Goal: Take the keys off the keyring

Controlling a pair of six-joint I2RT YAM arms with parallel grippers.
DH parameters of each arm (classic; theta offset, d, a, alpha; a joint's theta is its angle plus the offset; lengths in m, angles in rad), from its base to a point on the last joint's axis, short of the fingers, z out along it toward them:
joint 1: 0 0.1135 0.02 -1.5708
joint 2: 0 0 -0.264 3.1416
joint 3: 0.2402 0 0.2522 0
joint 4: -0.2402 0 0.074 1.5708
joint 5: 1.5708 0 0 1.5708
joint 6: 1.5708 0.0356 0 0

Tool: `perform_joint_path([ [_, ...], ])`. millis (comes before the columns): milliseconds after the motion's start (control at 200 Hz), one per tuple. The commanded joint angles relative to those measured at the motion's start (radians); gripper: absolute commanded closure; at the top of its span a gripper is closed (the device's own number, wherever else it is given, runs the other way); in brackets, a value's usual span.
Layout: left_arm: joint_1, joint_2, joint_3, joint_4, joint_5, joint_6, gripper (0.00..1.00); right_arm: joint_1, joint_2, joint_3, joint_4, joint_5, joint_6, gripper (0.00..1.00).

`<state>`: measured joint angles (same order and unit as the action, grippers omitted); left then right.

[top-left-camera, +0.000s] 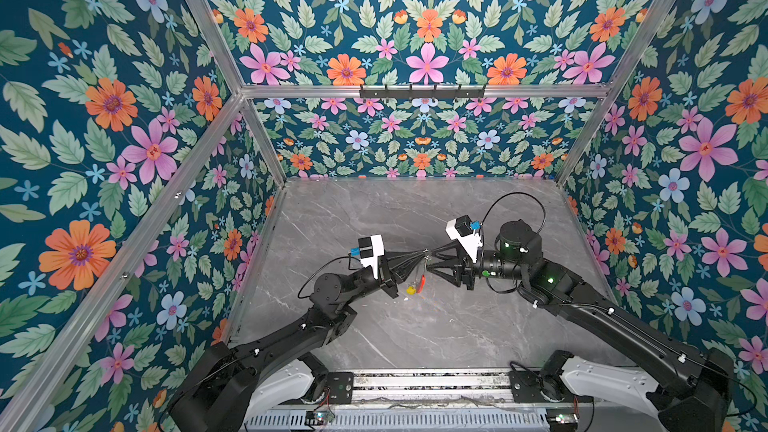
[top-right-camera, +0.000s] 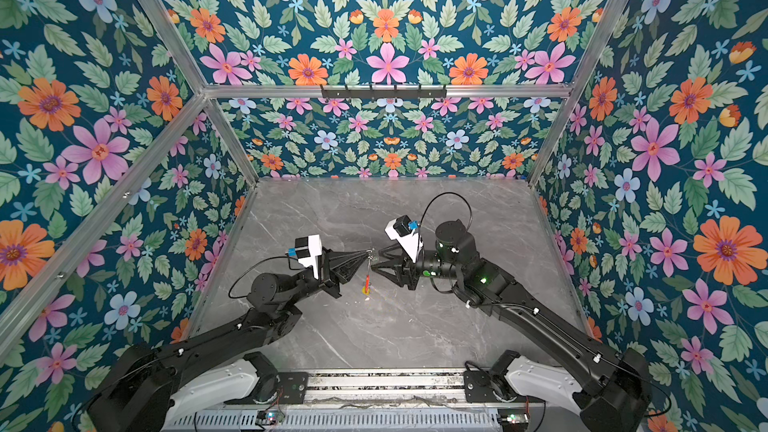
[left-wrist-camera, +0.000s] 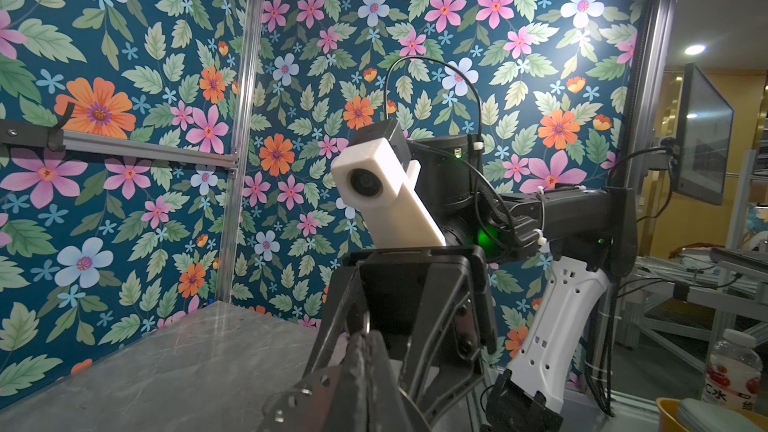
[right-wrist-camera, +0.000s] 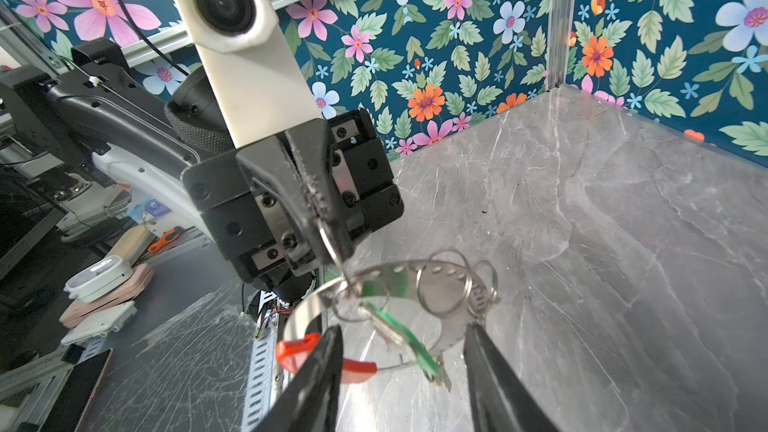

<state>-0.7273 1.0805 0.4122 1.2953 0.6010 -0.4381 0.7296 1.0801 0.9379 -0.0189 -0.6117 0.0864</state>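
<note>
The keyring (right-wrist-camera: 299, 313), a wide loop with a red sleeve (right-wrist-camera: 291, 353) and several small silver rings, hangs in the air above the table. My left gripper (right-wrist-camera: 328, 226) is shut on one small silver ring (right-wrist-camera: 332, 245) at its top. In both top views the red sleeve (top-left-camera: 421, 283) (top-right-camera: 366, 280) dangles below the left gripper (top-left-camera: 423, 252). The green-headed key (right-wrist-camera: 399, 330) hangs between the spread fingers (right-wrist-camera: 328, 351) of my right gripper (right-wrist-camera: 402, 328), which is open and touches nothing. The yellow-headed key (top-left-camera: 410, 290) hangs lowest, mostly hidden behind the green one in the right wrist view.
The grey marble table (top-left-camera: 374, 326) is enclosed by floral walls on three sides. A black hook rail (top-left-camera: 422, 92) sits high on the back wall. Both arms meet near the table's middle, the right gripper (top-right-camera: 375, 260) facing the left gripper (top-right-camera: 368, 252).
</note>
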Motion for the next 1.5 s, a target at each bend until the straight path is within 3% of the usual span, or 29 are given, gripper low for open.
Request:
perform_joint_path([
  [0, 0.002, 0.004, 0.008, 0.069, 0.025, -0.021, 1.00, 0.002, 0.009, 0.016, 0.009, -0.019, -0.009, 0.52],
  [205, 0.005, 0.022, 0.013, 0.099, 0.050, -0.046, 1.00, 0.004, 0.027, 0.023, 0.008, -0.018, -0.011, 0.52],
  [330, 0.010, 0.025, 0.009, 0.108, 0.039, -0.051, 1.00, 0.006, 0.027, 0.024, 0.004, -0.028, -0.012, 0.60],
  [535, 0.016, 0.024, 0.004, 0.112, 0.026, -0.053, 1.00, 0.007, 0.018, 0.017, -0.003, -0.027, -0.012, 0.81],
  [745, 0.018, 0.028, 0.001, 0.121, 0.031, -0.059, 1.00, 0.008, 0.004, 0.007, -0.013, -0.007, -0.016, 0.87],
  [865, 0.020, 0.031, 0.001, 0.128, 0.040, -0.068, 1.00, 0.008, -0.001, 0.003, -0.012, -0.006, -0.014, 0.86],
  [1065, 0.026, 0.065, 0.013, 0.188, 0.083, -0.113, 1.00, 0.007, -0.002, 0.005, -0.008, -0.011, -0.012, 0.57],
  [1495, 0.031, 0.112, 0.024, 0.257, 0.121, -0.169, 1.00, 0.017, 0.027, 0.039, -0.049, 0.064, -0.024, 0.53],
])
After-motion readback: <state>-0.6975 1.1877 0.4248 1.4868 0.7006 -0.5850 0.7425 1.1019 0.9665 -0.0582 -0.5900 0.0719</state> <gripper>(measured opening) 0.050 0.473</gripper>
